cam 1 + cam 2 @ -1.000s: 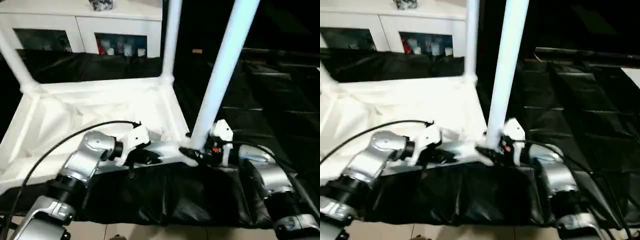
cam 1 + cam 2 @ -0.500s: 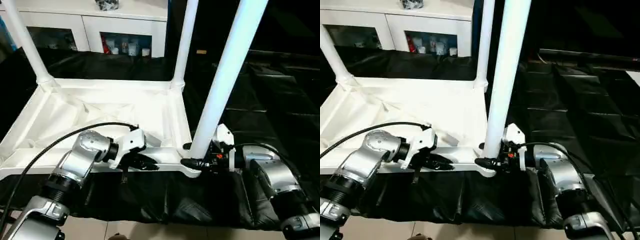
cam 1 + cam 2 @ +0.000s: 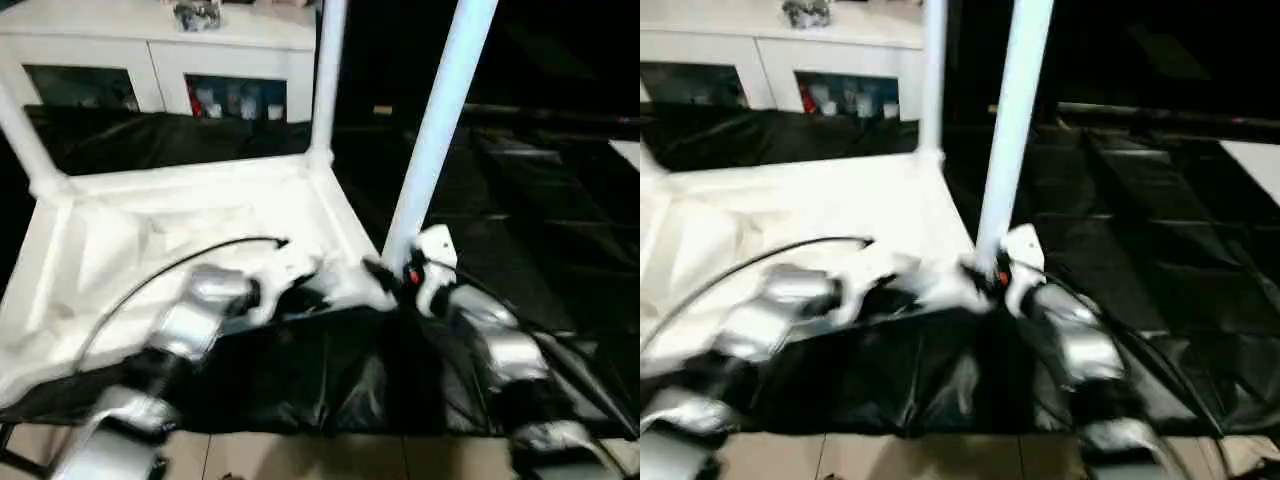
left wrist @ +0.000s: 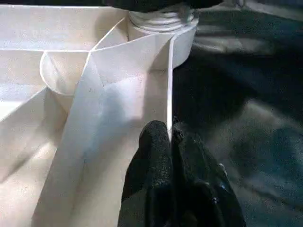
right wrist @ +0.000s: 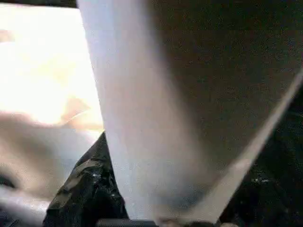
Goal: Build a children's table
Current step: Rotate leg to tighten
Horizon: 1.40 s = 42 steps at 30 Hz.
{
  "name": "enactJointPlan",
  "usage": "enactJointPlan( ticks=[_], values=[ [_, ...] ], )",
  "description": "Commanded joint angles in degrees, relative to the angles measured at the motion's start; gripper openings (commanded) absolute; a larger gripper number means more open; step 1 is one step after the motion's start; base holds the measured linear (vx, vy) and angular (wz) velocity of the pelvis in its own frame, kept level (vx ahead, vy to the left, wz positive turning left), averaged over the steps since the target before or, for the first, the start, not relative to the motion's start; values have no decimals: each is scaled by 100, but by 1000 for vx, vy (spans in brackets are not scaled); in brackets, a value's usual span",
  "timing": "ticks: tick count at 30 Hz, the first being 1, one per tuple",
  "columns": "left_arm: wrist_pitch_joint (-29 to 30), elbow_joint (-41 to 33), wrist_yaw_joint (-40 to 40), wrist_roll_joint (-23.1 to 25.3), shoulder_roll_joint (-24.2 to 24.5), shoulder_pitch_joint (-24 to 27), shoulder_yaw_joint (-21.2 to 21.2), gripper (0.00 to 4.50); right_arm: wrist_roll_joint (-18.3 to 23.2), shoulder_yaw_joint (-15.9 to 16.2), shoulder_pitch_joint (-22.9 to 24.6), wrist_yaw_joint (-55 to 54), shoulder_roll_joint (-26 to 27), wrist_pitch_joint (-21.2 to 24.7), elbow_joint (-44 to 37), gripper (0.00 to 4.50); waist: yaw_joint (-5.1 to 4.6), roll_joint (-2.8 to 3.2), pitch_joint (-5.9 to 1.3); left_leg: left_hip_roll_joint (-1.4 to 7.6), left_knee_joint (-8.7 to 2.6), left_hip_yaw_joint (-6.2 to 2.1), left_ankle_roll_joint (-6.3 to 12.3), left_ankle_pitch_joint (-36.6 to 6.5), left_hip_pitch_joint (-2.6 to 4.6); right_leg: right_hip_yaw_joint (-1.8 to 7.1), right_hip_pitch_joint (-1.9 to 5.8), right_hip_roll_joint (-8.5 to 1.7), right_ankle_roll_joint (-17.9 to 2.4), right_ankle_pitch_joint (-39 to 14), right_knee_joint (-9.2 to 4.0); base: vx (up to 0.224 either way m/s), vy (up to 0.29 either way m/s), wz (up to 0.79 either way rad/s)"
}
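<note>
- Presently the tabletop (image 3: 180, 225) lies upside down on the black sheet (image 3: 520, 210), ribbed underside up, in front of the white cabinet (image 3: 160, 55).
- My left gripper (image 4: 171, 142) is clenched on the thin raised rim of the tabletop, just beside the near corner socket (image 4: 163, 28).
- My right gripper (image 3: 392, 275) sits at the foot of the near leg (image 3: 435, 130); its fingers (image 5: 83, 189) have been narrowing around the tube, but I cannot tell whether the grasp is firm yet.
- Compared with half a second ago, both forearms have swung inward and the near corner has shifted with them; the head camera has also moved.
- Three legs show standing in their sockets: the near leg, the far leg (image 3: 328, 75), and one at the left corner (image 3: 22, 135).
- Judgement: the near leg is being seated or steadied; a fourth leg remains unconfirmed.
</note>
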Motion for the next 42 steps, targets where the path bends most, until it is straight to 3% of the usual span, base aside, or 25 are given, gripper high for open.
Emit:
enactJointPlan(
  ticks=[1,3,4,5,7,10,14,18,21,24,26,31,36,42],
  values=[
    [-1,94,267,-147,-611,-67,-334,0,-268,467,47,-332,481,222,620,205,-57,15,-127,114,-483,-161,-206,-2779,63,95,35,-266,-363,-3587,-597,0,0,0],
    [11,108,356,-120,-707,-76,-362,0,-471,600,-29,-502,509,-40,703,205,-90,48,-124,89,-461,-189,-178,-3185,146,55,-18,-258,-326,-3751,-674,0,0,0],
    [14,96,359,-111,-747,-69,-379,0,-478,579,-66,-570,544,-163,744,205,-101,77,-134,89,-469,-209,-169,-3219,146,43,2,-262,-335,-3680,-673,0,0,0],
    [17,90,361,-103,-766,-65,-383,0,-478,562,-82,-604,563,-216,766,237,-121,45,-134,80,-488,-227,-118,-3221,105,37,32,-247,-349,-3550,-670,0,0,0],
    [3,2,251,-106,-725,-9,-359,0,-115,367,-17,-79,570,-229,599,256,-120,87,-133,78,-494,-218,-36,-3193,99,77,20,-254,-431,-3369,-659,0,0,0],
    [-48,-74,130,-130,-618,35,-322,0,26,372,94,409,468,-197,405,284,-104,66,-143,94,-503,-203,18,-3084,72,109,40,-260,-505,-3156,-637,0,0,0],
    [-165,-223,-220,-270,-354,137,-283,0,129,531,261,1233,100,-122,135,320,-46,32,-168,122,-496,-150,160,-2529,0,170,117,-272,-784,-2435,-531,17,-8,2],
    [-218,-427,-684,-478,-52,243,-211,0,213,718,419,2045,-357,-200,-110,320,17,8,-182,124,-461,-110,283,-2040,-22,186,160,-281,-897,-2220,-482,0,0,0],
    [-250,-582,-1099,-665,152,320,-133,0,338,779,499,2686,-613,-177,-303,320,84,-20,-178,129,-427,-87,344,-1843,-12,210,141,-285,-947,-2174,-450,43,-39,5],
    [-244,-765,-1511,-808,333,413,-102,0,519,942,616,3496,-866,6,-676,320,110,-24,-242,117,-357,-51,567,-919,-57,187,225,-238,-1247,-762,-283,62,-33,2],
    [-272,-783,-1599,-816,396,425,-109,0,538,1024,641,3709,-941,8,-759,320,136,-11,-244,113,-334,-46,669,-698,-69,171,249,-225,-1357,-396,-235,57,-10,0],
    [-310,-830,-1929,-889,664,436,-131,0,457,1329,608,4505,-1226,-10,-830,320,151,11,-218,137,-340,-34,590,-968,-35,156,241,-213,-1433,-637,-230,10,-1,0],
    [-356,-862,-2331,-913,932,425,-193,0,509,1513,524,5116,-1445,114,-878,280,161,13,-184,159,-377,-42,398,-1379,-21,168,216,-234,-1309,-1342,-282,0,0,0],
    [-446,-808,-2487,-865,1073,421,-197,0,515,1563,540,5232,-1462,192,-955,239,167,-8,-194,164,-377,-32,301,-1350,-14,175,211,-235,-1298,-1273,-263,0,0,0]
  ],
)
